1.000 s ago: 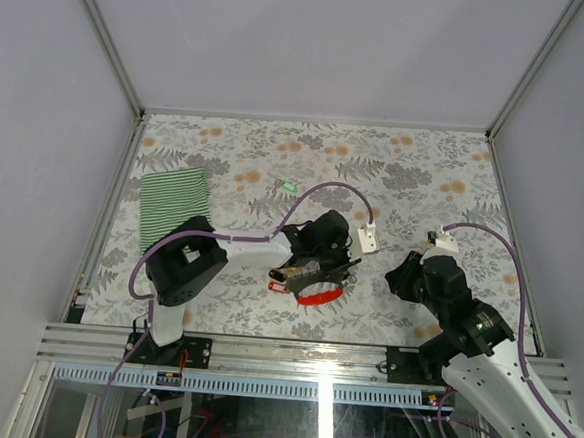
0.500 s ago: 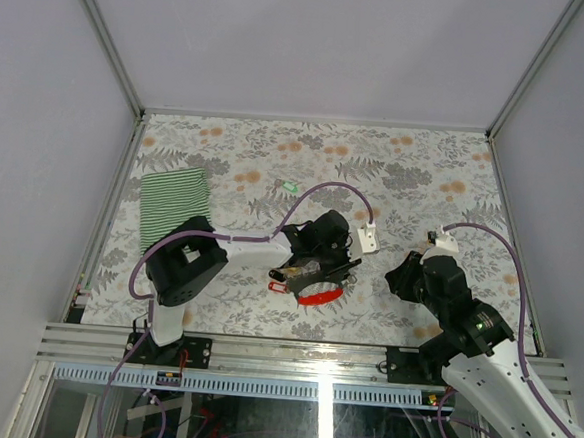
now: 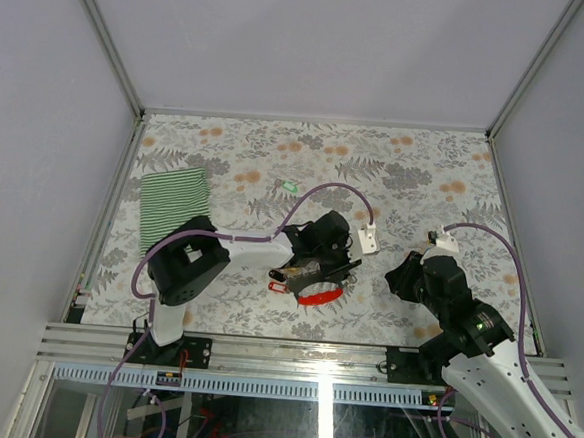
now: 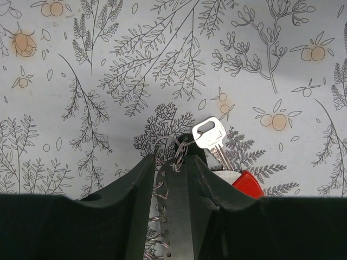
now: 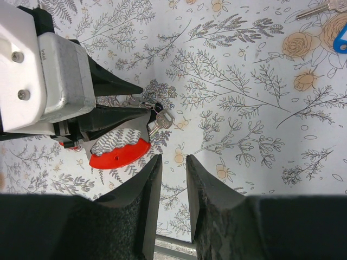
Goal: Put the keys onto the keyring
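Fingers apart around the grey strip of the keyring (image 4: pixel 248 184), the left gripper (image 4: pixel 169 160) sits low near the middle of the table (image 3: pixel 426 168). One silver key (image 4: pixel 210 135) lies just past its tips. The right gripper (image 5: pixel 171 162) hovers to the right, jaws a little apart and holding nothing.

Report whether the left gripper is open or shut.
Partly open: the left gripper has the grey metal strip of the red-looped keyring between its fingers.
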Available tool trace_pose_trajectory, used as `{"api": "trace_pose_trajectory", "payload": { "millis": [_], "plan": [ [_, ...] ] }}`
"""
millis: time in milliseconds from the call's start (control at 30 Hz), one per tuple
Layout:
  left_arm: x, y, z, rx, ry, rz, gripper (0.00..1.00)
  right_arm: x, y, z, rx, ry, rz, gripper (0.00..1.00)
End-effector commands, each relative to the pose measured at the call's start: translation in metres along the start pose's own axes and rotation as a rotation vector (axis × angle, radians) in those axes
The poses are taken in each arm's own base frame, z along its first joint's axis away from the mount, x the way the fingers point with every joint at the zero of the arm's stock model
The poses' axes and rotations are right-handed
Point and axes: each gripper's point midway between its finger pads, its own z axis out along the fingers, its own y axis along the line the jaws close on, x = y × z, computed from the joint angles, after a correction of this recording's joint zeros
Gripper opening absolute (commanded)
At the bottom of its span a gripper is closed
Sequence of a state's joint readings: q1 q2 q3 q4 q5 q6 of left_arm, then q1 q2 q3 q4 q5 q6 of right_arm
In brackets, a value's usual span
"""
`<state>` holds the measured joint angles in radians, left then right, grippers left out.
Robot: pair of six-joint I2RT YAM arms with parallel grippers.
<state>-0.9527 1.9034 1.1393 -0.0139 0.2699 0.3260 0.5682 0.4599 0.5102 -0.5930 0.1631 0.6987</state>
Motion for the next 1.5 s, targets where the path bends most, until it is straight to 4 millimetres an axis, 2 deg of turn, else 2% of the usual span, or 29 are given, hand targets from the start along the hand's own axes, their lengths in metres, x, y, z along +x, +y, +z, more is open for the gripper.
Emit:
{"api": "trace_pose_trajectory", "payload": {
  "millis": [0,200,333,533,933,1100,1333,1467],
  "plan": [
    [-0.01,0.005,0.006,-0.003,-0.031,-0.006,0.32,-0.011,0.008,-0.002,-0.03,-0.038,0.021,0.31],
    [-0.009,0.005,0.007,-0.004,-0.03,-0.01,0.29,-0.011,0.009,-0.002,-0.032,-0.04,0.021,0.31],
    [-0.014,0.004,0.005,0.003,-0.043,-0.013,0.15,-0.012,0.009,-0.003,-0.032,-0.04,0.022,0.31],
    [-0.02,0.001,0.001,0.015,-0.066,-0.023,0.0,-0.013,0.01,-0.003,-0.039,-0.046,0.024,0.31],
    [-0.043,-0.005,-0.027,0.008,-0.16,-0.035,0.0,-0.017,0.015,-0.004,-0.06,-0.063,0.028,0.31],
    [-0.054,-0.01,-0.043,0.011,-0.205,-0.043,0.0,-0.027,0.017,-0.01,-0.079,-0.109,0.019,0.31],
    [-0.078,-0.014,-0.077,-0.008,-0.291,-0.053,0.0,-0.053,0.038,-0.03,-0.204,-0.233,-0.045,0.32],
    [-0.097,-0.018,-0.105,-0.016,-0.366,-0.052,0.01,-0.065,0.053,-0.041,-0.285,-0.294,-0.087,0.37]
  ]
}}
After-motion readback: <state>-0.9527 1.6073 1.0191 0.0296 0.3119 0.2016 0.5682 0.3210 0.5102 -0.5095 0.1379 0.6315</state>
